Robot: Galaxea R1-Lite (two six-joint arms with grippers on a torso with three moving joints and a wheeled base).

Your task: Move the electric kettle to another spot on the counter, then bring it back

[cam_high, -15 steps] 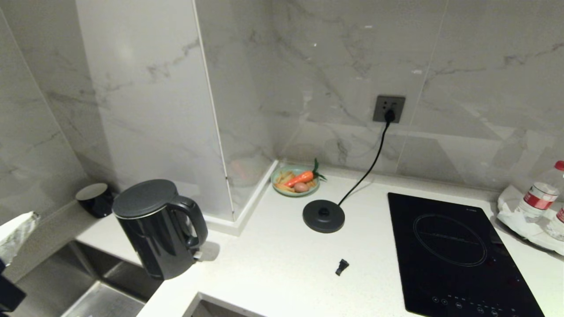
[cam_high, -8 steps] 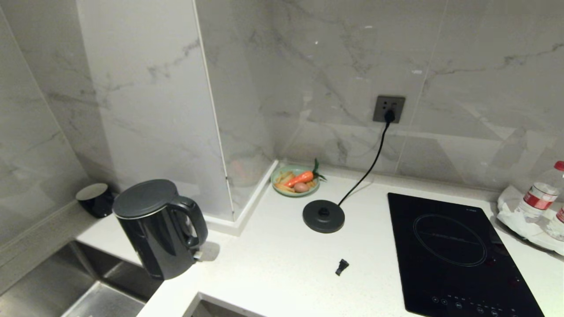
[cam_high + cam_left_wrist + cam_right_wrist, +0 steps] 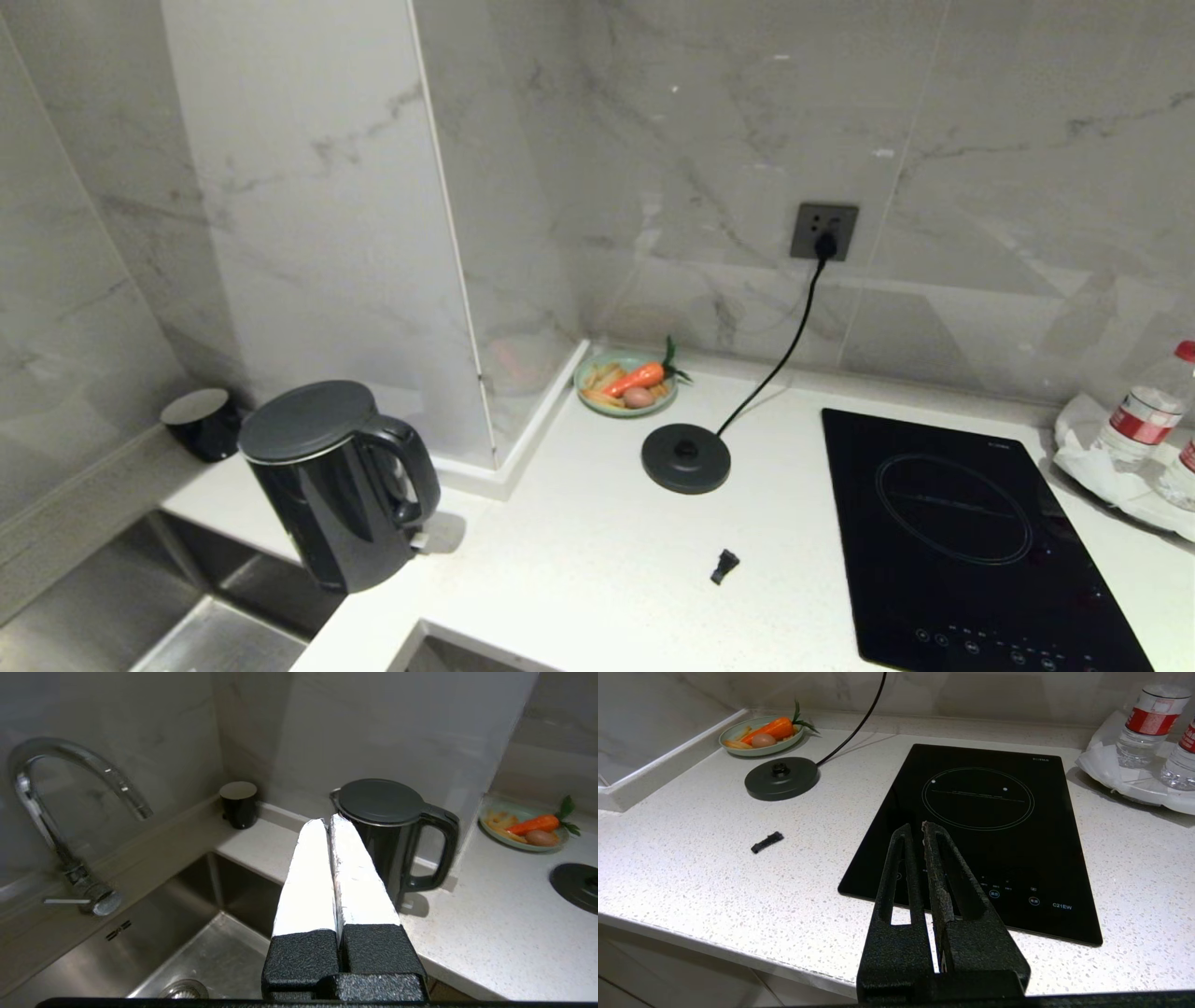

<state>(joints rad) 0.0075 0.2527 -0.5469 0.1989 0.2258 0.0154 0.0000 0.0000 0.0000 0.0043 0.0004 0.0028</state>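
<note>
Left gripper [image 3: 328, 822] gone from head view since 1 second back, fingers pressed shut, empty, short of electric kettle [image 3: 336, 485] off power base [image 3: 685, 457] on counter [image 3: 579, 560]; right gripper [image 3: 917, 829] parked shut; return leg pending, needs opening at handle [image 3: 408, 467].

A second back we had the left gripper [image 3: 325, 822], foil-wrapped fingers on a black base, showing at the far left edge of the head view, above the steel sink. Half a second back it was already out of that view, and it is out now. We see it only from its wrist camera, fingers pressed together.
</note>
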